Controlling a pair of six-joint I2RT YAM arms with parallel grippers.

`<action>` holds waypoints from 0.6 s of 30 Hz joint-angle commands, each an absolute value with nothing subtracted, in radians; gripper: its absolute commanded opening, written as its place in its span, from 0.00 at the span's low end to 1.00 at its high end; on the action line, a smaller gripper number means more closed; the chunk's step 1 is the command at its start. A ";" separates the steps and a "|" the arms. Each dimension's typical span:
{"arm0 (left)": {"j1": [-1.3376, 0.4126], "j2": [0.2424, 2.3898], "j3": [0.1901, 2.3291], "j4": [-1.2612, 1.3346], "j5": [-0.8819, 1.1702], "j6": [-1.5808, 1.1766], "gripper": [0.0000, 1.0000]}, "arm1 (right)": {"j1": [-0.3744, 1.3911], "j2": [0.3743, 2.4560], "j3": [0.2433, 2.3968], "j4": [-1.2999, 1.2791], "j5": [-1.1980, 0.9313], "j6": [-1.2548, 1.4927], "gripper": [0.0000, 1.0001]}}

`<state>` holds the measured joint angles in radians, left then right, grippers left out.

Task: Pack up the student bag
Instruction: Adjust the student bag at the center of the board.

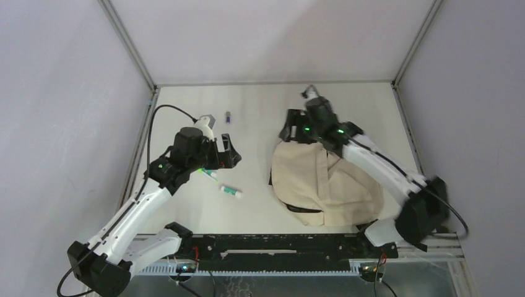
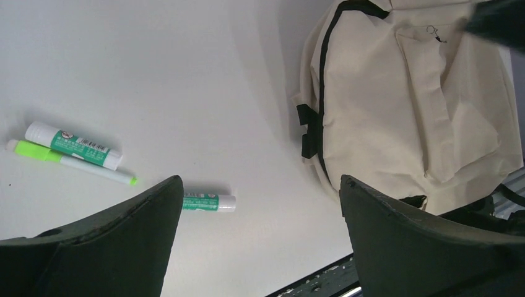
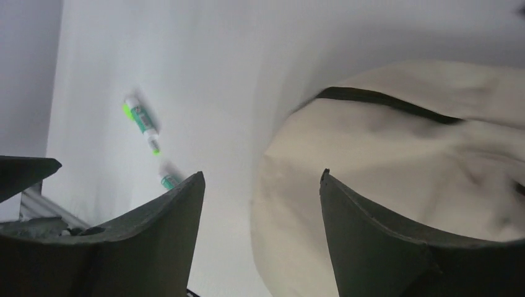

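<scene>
The student bag (image 1: 325, 185) is a beige canvas backpack with black trim, lying flat at the right of the table; it also shows in the left wrist view (image 2: 402, 105) and the right wrist view (image 3: 402, 173). My right gripper (image 1: 296, 132) hangs open and empty over the bag's far left end (image 3: 261, 176). My left gripper (image 1: 228, 151) is open and empty above the table, left of the bag (image 2: 260, 185). A green-and-white glue stick (image 1: 231, 192) (image 2: 208, 202) lies near it. A second glue stick (image 2: 73, 145) and a green highlighter (image 2: 68, 161) (image 1: 210, 174) lie side by side.
A small purple item (image 1: 228, 117) lies toward the back of the table. A black rail (image 1: 278, 244) runs along the near edge. Grey walls enclose the table on three sides.
</scene>
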<state>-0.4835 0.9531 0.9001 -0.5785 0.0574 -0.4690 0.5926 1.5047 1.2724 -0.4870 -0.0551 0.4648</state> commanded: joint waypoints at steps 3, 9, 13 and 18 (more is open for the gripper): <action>-0.551 0.947 0.927 -0.514 0.080 -0.425 1.00 | 0.327 1.168 0.948 -0.540 0.089 0.492 0.63; -0.644 1.046 0.968 -0.414 0.127 -0.444 1.00 | 0.284 1.144 0.811 -0.628 0.156 0.476 0.57; -0.648 1.053 0.954 -0.343 0.116 -0.477 1.00 | 0.290 1.163 0.773 -0.613 0.118 0.467 0.55; -0.649 1.053 0.958 -0.364 0.122 -0.457 1.00 | 0.375 1.214 0.794 -0.578 0.091 0.456 0.53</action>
<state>-0.6449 1.0687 0.9047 -0.4110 0.1085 -0.4629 0.3077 1.1866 0.7547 -0.6212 0.1196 0.4721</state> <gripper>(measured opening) 0.996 0.540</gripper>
